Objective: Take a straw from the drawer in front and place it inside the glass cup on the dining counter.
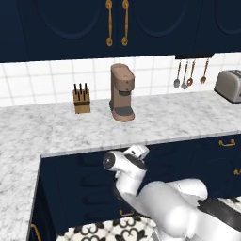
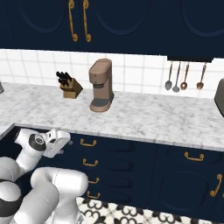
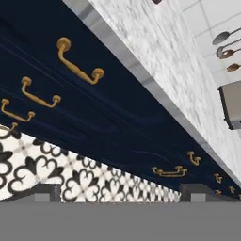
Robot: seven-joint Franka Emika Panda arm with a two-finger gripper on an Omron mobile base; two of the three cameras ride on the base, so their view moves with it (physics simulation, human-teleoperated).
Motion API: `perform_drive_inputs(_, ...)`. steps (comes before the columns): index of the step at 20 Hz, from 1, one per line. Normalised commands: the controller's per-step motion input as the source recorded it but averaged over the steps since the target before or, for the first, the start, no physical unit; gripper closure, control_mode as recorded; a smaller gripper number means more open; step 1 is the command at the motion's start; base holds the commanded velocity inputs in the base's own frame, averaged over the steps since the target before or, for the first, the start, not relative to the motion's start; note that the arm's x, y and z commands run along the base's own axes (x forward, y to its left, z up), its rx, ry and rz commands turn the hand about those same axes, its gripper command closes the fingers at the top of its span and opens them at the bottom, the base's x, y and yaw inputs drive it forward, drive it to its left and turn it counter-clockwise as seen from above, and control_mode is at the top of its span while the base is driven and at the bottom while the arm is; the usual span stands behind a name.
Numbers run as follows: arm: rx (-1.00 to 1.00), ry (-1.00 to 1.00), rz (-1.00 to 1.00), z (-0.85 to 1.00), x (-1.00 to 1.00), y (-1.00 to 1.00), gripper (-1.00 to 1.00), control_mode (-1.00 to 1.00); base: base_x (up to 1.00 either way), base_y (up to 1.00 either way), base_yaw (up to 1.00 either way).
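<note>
Dark jaws [image 3: 120, 190] standing wide apart, holding nothing, hovering near the navy drawer [image 3: 94, 89] with its brass handle [image 3: 79, 70]; facing the patterned floor [image 3: 56, 174]; marble bench [image 2: 144, 116] above, carrying a brown coffee machine [image 1: 122, 93] farther back.

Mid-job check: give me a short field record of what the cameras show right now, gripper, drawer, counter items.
gripper: fingertips apart, nothing between them, facing the navy drawer fronts
top drawer: closed, brass handle untouched
straw: none seen
counter: marble, tile backsplash
coffee machine: upright on the counter
knife block: left of the coffee machine
toaster: far right on the counter
hanging utensils: on the wall
floor: patterned tile
</note>
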Motion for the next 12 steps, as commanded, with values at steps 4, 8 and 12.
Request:
perform_drive_inputs(4,-0.08,0.03,-0.01,-0.25,0.65,0.01,-1.0,-1.0,0.0,0.0,0.0)
perform_drive_inputs(8,-0.16,0.0,0.0,-0.56,0.22,0.21,-1.0,-1.0,0.0,0.0,0.0)
perform_drive_inputs(12,-0.16,0.01,-0.01,-0.37,0.16,0.13,-1.0,-1.0,0.0,0.0,0.0)
